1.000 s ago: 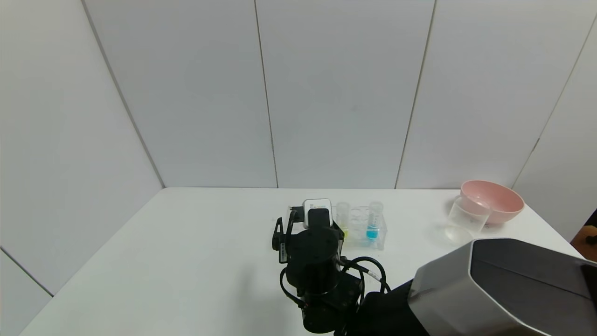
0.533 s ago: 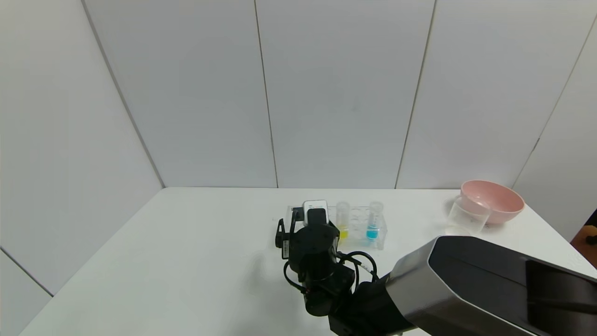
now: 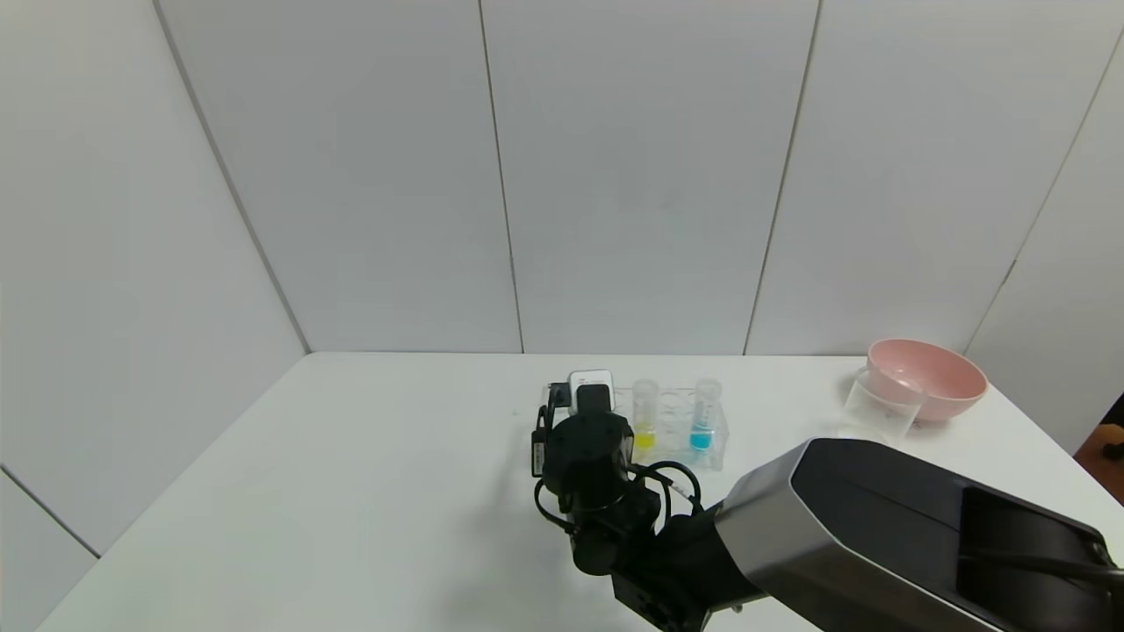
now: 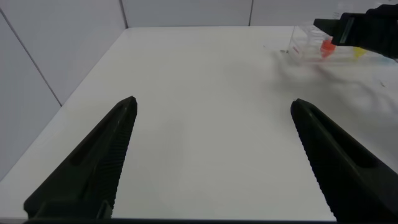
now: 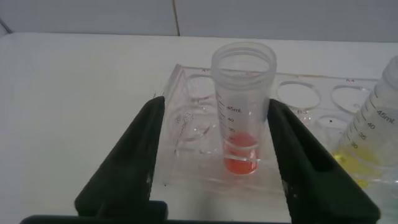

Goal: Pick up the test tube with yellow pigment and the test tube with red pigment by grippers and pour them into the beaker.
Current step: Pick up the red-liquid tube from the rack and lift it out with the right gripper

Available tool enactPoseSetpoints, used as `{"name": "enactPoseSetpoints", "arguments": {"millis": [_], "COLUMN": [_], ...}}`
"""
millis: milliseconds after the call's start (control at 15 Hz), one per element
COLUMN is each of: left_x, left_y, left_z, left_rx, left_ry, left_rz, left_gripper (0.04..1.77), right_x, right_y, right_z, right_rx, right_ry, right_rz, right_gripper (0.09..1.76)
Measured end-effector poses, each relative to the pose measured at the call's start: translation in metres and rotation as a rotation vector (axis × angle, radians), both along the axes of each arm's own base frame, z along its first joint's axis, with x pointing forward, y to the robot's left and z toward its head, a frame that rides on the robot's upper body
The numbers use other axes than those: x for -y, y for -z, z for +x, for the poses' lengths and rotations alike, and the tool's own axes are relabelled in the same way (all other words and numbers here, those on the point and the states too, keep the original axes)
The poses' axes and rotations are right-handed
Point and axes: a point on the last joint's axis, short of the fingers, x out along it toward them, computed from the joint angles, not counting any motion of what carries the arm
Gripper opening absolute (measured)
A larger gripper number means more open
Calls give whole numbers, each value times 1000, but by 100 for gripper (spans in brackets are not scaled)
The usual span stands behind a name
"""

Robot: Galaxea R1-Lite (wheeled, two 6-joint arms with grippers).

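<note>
Between our right gripper's (image 5: 214,158) wide-apart jaws stands the red tube (image 5: 242,109), upright in its rack (image 5: 186,134), so we can squeeze it. Our left gripper (image 4: 214,155) waits with jaws apart.

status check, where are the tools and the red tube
Right tool open, fingers either side of the slim clear red-pigment tube, upright in the clear plastic rack. Left tool open, parked over bare table. Nothing blocking.
</note>
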Motion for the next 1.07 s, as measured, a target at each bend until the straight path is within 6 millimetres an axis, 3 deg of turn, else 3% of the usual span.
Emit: {"name": "enactPoseSetpoints", "arguments": {"millis": [267,333,800,1067], "left_x": [0,0,0,0], "left_y": [0,0,0,0], "left_z": [0,0,0,0], "left_rx": [0,0,0,0], "left_ry": [0,0,0,0], "left_rz": [0,0,0,0], "left_gripper": [176,176,176,176], "right_x": [1,2,4,6], "right_y": [2,3,-3,-24], "right_z": [3,4,5,4], "right_rx": [-3,-4,1,40], "right_ry": [-11,-10,-11,-16], "right_rz": [0,-2,0,3], "right_gripper": [74,54,54,54]}}
